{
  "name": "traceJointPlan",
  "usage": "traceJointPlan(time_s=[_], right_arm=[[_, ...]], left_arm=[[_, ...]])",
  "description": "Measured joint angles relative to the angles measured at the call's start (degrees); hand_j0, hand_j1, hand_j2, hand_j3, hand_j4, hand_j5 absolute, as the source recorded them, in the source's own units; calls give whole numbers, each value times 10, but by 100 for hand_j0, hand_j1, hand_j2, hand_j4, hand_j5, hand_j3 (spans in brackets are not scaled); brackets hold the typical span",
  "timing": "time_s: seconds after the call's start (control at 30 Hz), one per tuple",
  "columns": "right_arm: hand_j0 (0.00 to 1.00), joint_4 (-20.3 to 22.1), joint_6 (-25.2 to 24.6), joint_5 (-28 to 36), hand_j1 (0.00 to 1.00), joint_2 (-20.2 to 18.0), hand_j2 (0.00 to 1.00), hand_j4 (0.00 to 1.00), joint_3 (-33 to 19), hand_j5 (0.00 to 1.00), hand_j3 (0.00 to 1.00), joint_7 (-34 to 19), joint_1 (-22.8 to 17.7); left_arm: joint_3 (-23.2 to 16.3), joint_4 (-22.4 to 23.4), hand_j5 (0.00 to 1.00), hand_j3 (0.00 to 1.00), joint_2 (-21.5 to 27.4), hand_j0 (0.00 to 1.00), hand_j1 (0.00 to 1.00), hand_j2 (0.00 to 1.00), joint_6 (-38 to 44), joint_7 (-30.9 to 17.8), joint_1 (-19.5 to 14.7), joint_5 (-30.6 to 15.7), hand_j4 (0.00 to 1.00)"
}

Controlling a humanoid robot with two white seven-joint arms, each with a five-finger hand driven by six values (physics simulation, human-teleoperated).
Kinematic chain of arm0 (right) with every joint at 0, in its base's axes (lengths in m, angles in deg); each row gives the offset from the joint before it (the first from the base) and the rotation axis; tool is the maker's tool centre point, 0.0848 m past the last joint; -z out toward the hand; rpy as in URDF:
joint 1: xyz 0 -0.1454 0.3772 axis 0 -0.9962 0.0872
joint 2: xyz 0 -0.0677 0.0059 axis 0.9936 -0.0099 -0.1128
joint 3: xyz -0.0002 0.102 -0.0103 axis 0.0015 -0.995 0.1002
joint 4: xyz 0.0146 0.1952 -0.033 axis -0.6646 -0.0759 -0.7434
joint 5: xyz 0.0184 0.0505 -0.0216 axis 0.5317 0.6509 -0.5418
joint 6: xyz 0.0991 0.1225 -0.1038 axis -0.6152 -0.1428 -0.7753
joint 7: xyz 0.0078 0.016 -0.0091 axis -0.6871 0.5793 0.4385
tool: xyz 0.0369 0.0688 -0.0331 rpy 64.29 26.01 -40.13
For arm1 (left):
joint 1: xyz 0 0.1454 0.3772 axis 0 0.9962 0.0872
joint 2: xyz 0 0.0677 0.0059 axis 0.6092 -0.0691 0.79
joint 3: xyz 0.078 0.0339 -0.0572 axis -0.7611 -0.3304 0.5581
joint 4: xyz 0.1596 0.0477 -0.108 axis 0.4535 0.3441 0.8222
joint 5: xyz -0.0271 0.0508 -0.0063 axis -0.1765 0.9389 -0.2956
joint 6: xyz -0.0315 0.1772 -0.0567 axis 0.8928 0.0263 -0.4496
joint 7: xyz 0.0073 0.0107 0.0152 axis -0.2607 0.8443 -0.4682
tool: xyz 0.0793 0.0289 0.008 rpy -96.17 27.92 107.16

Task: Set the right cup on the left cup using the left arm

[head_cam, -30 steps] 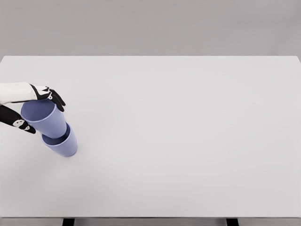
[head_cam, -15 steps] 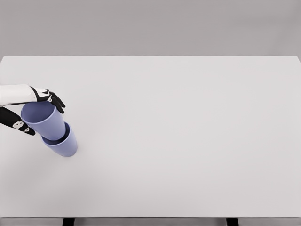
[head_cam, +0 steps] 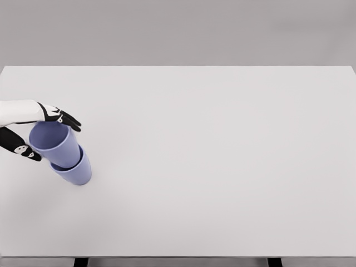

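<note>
No writing to read anywhere here: no text, label, brand, number or sign shows on anything in view.
</note>
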Motion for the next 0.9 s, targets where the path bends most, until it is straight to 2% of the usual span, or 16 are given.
traceJointPlan(time_s=[0.27,0.43,0.5,0.57,0.6,0.9], right_arm=[[100,0,0,0,100,0,100,100,0,100,100,0,0],[100,0,0,0,100,0,100,100,0,100,100,0,0],[100,0,0,0,100,0,100,100,0,100,100,0,0],[100,0,0,0,100,0,100,100,0,100,100,0,0],[100,0,0,0,100,0,100,100,0,100,100,0,0],[100,0,0,0,100,0,100,100,0,100,100,0,0]], left_arm=[[4,-5,100,100,4,100,100,100,0,0,-4,-3,100],[33,-46,100,100,53,100,100,100,0,0,-11,-37,100],[58,-63,100,100,69,100,100,100,0,0,-23,-59,100],[76,-72,100,100,71,100,100,100,0,0,-68,-74,100],[82,-74,100,100,61,100,100,100,0,0,-83,-80,100],[89,-81,100,100,-107,100,100,100,0,0,-86,-91,100]])
